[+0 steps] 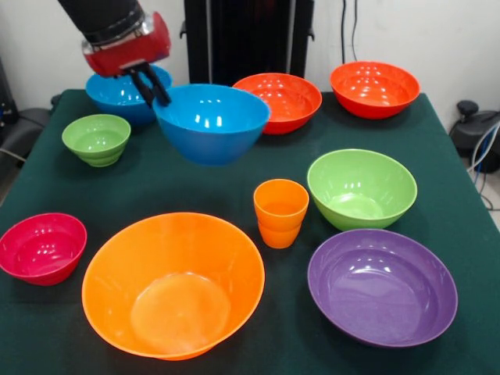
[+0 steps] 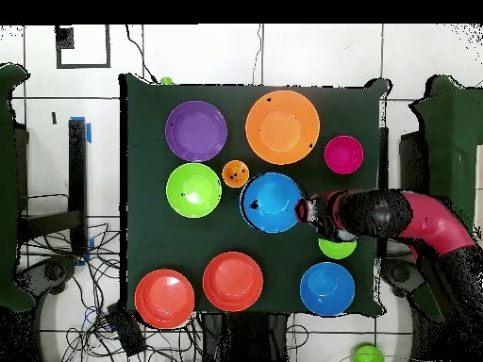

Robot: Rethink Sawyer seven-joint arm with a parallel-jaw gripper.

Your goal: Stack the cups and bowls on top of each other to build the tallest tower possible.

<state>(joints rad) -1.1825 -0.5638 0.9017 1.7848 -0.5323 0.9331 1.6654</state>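
Blue bowl (image 1: 211, 123) is hanging tilted above the bench (image 1: 156, 187), my gripper (image 1: 153, 90) pinching its rim beside the small green bowl (image 1: 97, 139).

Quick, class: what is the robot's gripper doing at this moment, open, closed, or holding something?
Gripper: closed on the rim of a blue bowl, holding it tilted and lifted off the table.
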